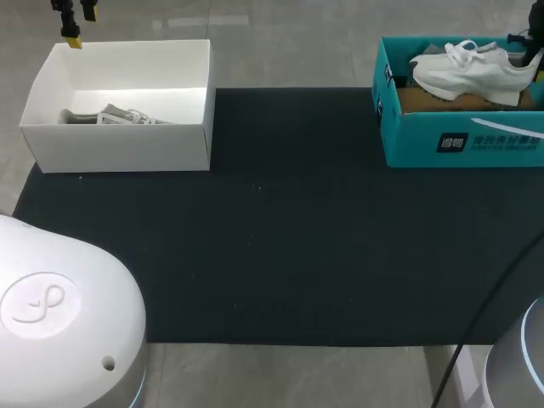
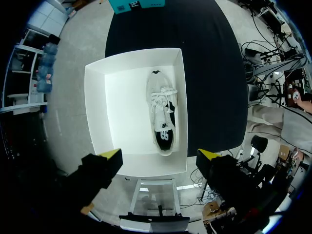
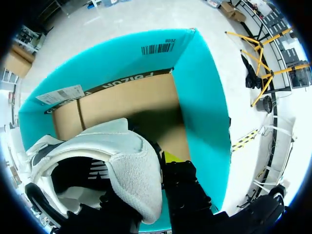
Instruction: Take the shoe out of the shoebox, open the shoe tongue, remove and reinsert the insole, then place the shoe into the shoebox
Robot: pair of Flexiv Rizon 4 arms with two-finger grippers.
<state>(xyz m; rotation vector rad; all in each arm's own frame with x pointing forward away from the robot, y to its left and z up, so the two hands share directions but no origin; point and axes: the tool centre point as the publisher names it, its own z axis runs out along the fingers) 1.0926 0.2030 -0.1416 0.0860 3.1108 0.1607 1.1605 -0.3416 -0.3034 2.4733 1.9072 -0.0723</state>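
Nearest lies a black mat [image 1: 280, 238], bare across its middle. On its far left corner stands an open white box [image 1: 119, 149] with a second shoe [image 2: 163, 114] lying on its sole along one wall. The left tool [image 1: 78, 25] hangs above that box's far edge, its fingers spread wide with nothing between them, well apart from that shoe. On the mat's far right corner stands the teal shoebox [image 1: 425, 140], open at the top and lined with brown card. The white shoe [image 1: 472, 72] sits inside the box, toe towards the middle of the mat. The right tool [image 1: 531, 55] grips it at the heel: one yellow-tipped finger [image 3: 171, 157] presses the padded collar from outside and the other goes inside the opening.
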